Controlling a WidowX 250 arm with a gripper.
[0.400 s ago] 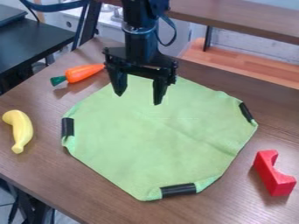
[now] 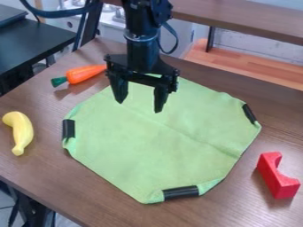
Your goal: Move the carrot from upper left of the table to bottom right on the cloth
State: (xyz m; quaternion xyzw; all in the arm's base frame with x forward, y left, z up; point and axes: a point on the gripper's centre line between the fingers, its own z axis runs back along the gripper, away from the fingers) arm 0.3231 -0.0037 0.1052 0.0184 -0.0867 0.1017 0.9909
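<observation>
The black gripper [image 2: 139, 102] hangs over the upper part of the green cloth [image 2: 160, 146], its fingers apart with nothing between them. The orange carrot [image 2: 87, 73] lies on the table [image 2: 41, 173] at upper left, beyond the cloth. To grasp it well, I'd line up over the thick orange body (the green end looks narrower), straddle it crosswise, then lower and close gently.

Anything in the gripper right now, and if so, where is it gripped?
Nothing is held: the gripper is open over the cloth, and the carrot lies beside it.
</observation>
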